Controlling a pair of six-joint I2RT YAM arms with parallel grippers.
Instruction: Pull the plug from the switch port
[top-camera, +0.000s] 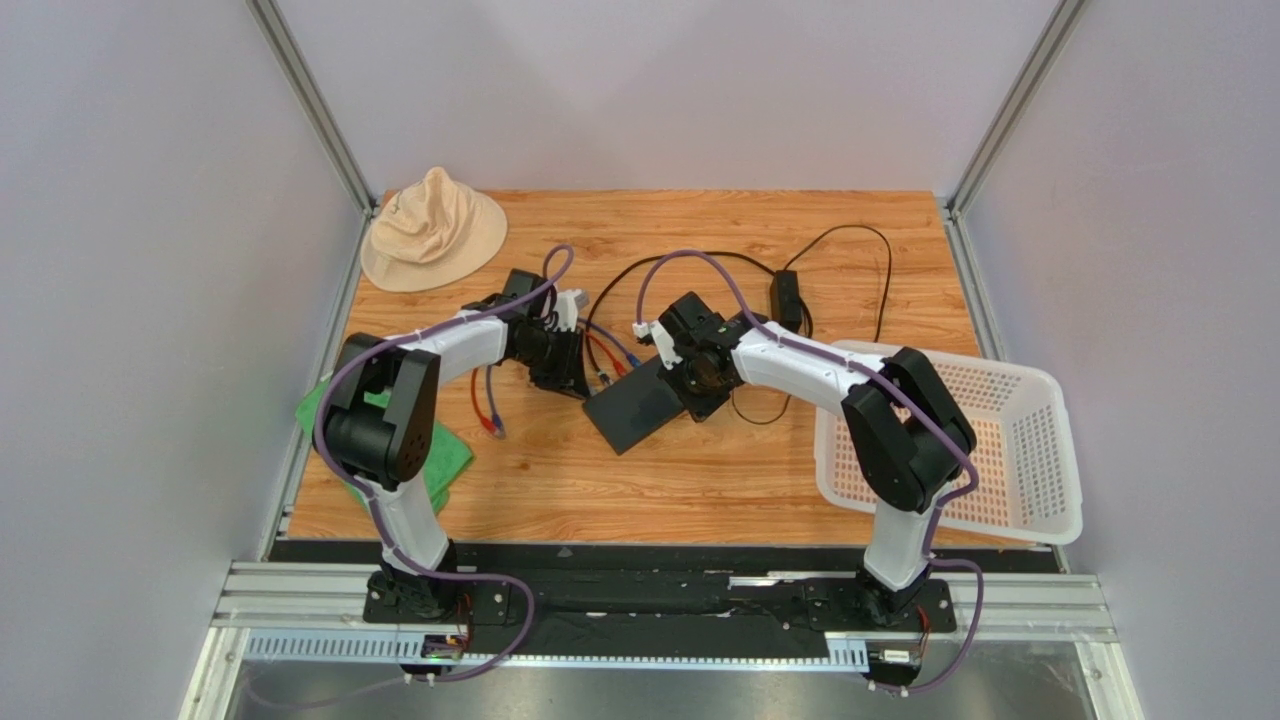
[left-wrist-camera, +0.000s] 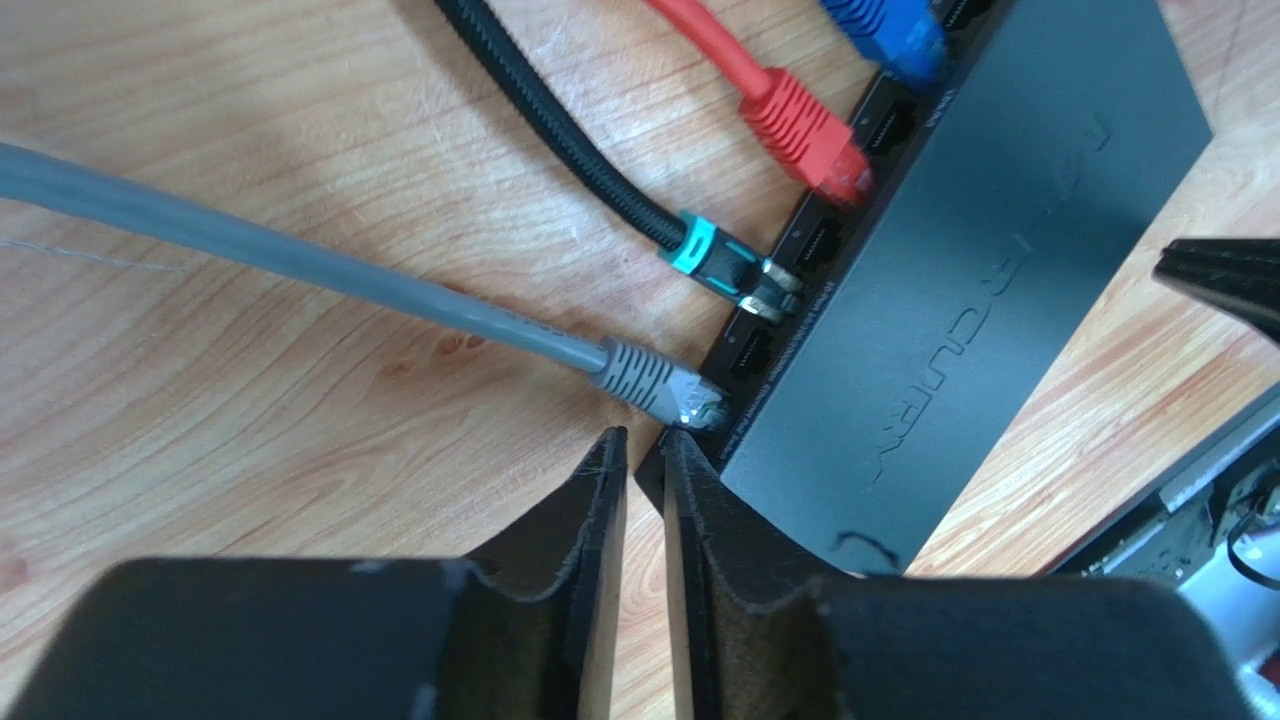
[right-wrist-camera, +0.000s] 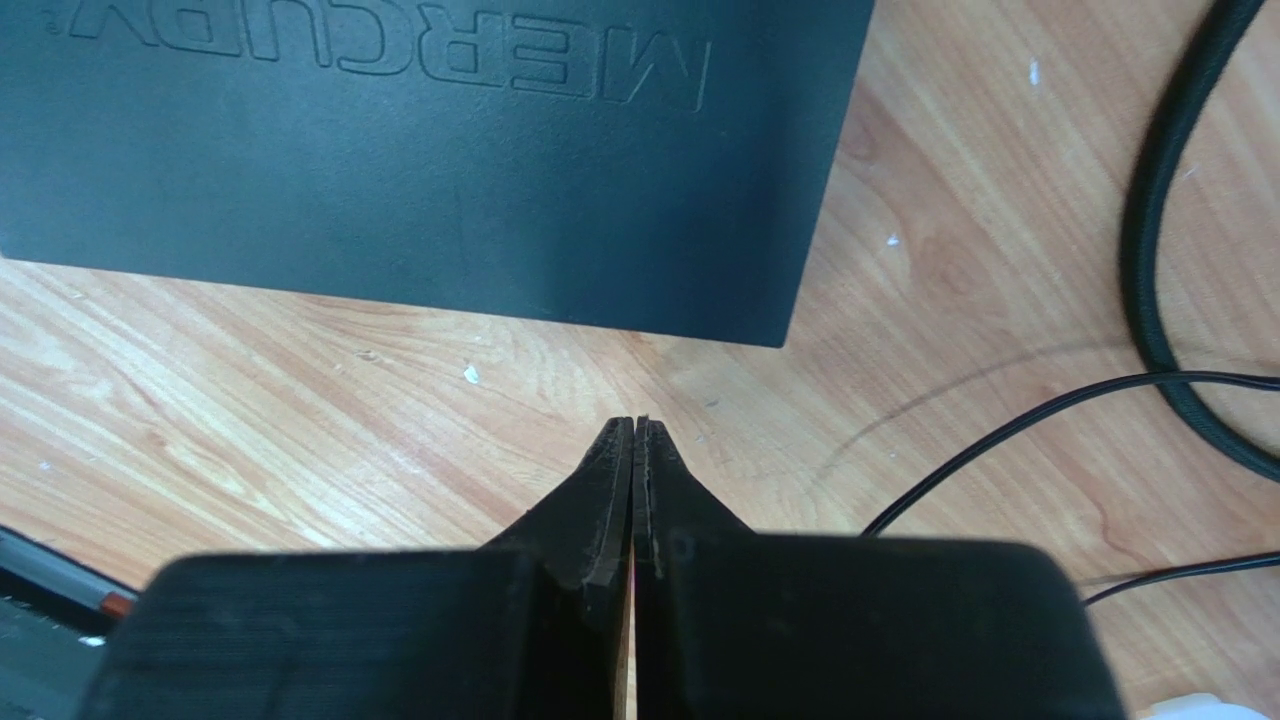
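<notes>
1. Four plugs stood along the socket edge of the switch (left-wrist-camera: 977, 255) in my left wrist view: blue plug (left-wrist-camera: 887, 30), red plug (left-wrist-camera: 804, 138), black plug (left-wrist-camera: 718, 263) with a teal collar, and grey plug (left-wrist-camera: 657, 378). The switch lay flat mid-table (left-wrist-camera: 226, 390), between my two arms, with its sockets turned toward the left one.
2. Blue, red and black appeared seated. The grey plug lay low on the wood with its tip at the mouth of the end socket, next to the corner. I could not tell whether it was latched in or already free. Judged: barely in, if at all.
3. Left gripper (left-wrist-camera: 643, 458): low over the table, just beside the grey plug, tips aimed at the switch's near corner. Its fingers were a thin slit apart, with nothing between them. Judged reason for the position: grey is the outermost plug, so it has bare wood on one side for a finger.
4. Right gripper (right-wrist-camera: 633, 450): pressed closed, pad against pad, and empty. It was over bare wood just beside the switch's edge away from the sockets, not touching it. Judged reason: placed to brace the box against a pull from the other side.
5. Risk noted: the switch sat loose, so an unbraced pull would likely drag it along with the cable.
</notes>
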